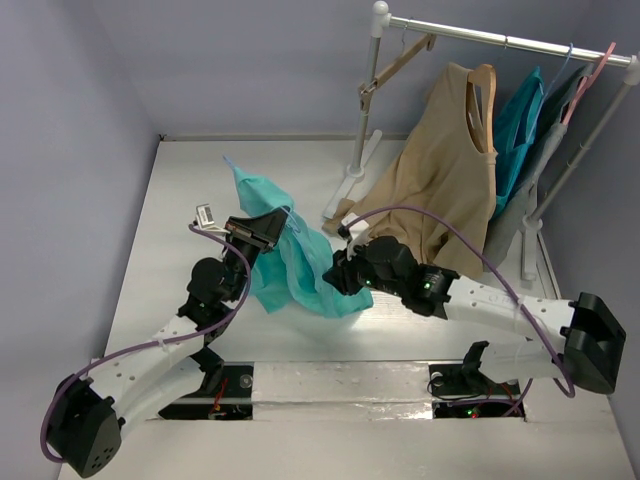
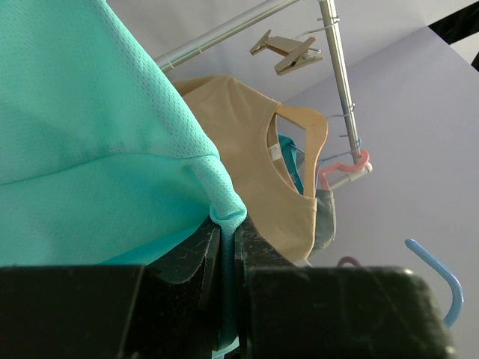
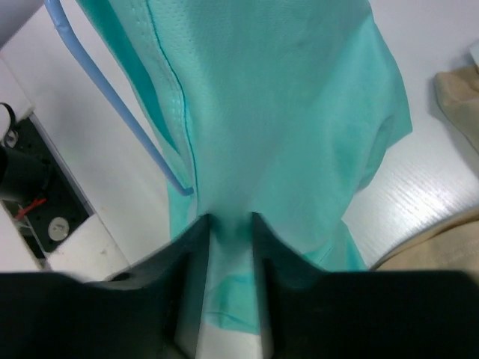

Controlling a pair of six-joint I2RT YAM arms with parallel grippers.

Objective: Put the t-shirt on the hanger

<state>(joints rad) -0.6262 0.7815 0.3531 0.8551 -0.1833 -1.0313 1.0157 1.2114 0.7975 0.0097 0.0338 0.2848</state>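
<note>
Both on t-shirt: left end effector clamped, right end effector part-open; tan top close behind.

Aqua t-shirt bunched between left fingers and right fingers; tan top on rack.

Light: bright, even, diffuse, falling from above; no hard glare.
Top view: sharp across the frame. Shadows are soft and pale on the white table, with a thin highlight along the metal rail.
Left wrist view: the t-shirt weave is crisp. The left gripper is dark and underexposed, and the background is slightly soft.
Right wrist view: the right gripper is near-black with blurred edges. The cloth is soft and washed-out close to the lens, its mesh clearer higher up.
</note>
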